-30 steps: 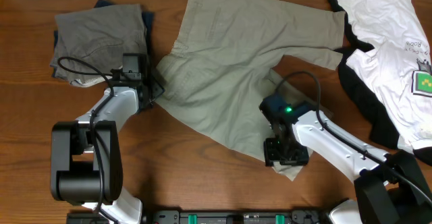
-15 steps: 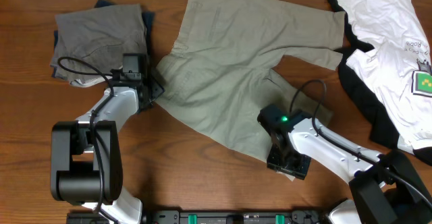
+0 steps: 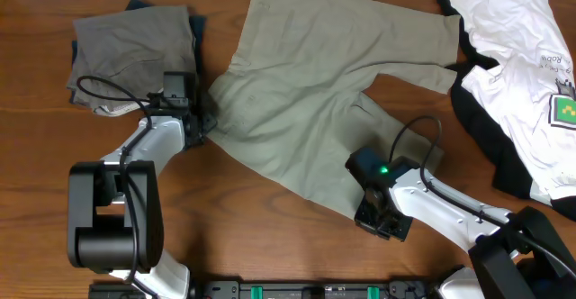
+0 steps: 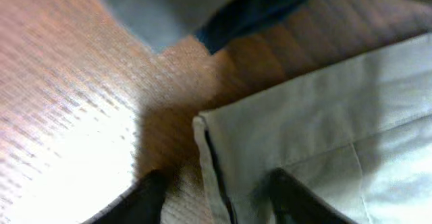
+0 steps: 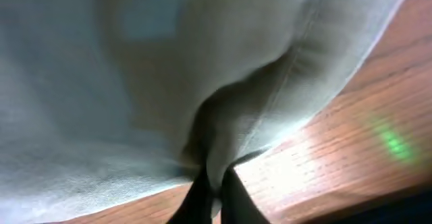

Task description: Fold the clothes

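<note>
Olive-grey trousers (image 3: 297, 92) lie spread flat on the middle of the wooden table. My left gripper (image 3: 203, 123) sits at their left corner. In the left wrist view the trousers (image 4: 324, 116) show a seamed edge running down between my two dark fingers (image 4: 145, 200), and the left gripper (image 4: 219, 207) is open, its jaws apart around that edge. My right gripper (image 3: 373, 218) is at the lower leg end near the table's front. Seen from the right wrist, the right gripper (image 5: 214, 193) is shut on a bunched fold of the trousers (image 5: 135, 82).
A folded grey garment (image 3: 135, 47) lies on a dark blue one at the back left, just behind my left gripper; its edge (image 4: 202, 8) shows in the left wrist view. A white and black T-shirt (image 3: 513, 74) lies at the right. Bare wooden table (image 3: 270, 236) runs along the front.
My right gripper slid toward the front edge along the trouser leg and closed on its hem. The left jaws narrowed around the corner of the trousers; the left arm stayed put.
</note>
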`<state>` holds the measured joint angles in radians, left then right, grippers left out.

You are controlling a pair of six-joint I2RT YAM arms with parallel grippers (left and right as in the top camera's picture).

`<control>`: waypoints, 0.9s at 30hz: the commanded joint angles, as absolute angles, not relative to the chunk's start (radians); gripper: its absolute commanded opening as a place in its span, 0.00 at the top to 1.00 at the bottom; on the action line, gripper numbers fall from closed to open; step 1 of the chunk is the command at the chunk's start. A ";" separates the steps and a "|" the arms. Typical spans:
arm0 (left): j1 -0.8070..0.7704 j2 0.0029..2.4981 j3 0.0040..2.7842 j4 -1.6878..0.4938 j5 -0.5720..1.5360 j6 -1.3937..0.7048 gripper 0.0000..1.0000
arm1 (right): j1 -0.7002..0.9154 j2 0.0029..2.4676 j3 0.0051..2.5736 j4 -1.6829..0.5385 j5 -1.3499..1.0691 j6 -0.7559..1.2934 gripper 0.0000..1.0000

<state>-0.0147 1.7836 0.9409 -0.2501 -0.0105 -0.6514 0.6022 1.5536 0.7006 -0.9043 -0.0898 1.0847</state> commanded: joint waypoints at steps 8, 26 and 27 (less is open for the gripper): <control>0.019 1.747 0.921 -0.287 -0.019 -0.576 0.94 | 0.502 1.422 0.721 -0.935 0.022 0.916 0.99; 0.035 1.214 0.925 -0.633 -0.020 -0.569 0.94 | 0.070 1.092 1.198 -1.418 -0.004 0.481 0.99; 0.035 1.180 0.925 -0.654 -0.020 -0.569 0.94 | 0.056 1.092 1.228 -1.435 -0.004 0.464 0.99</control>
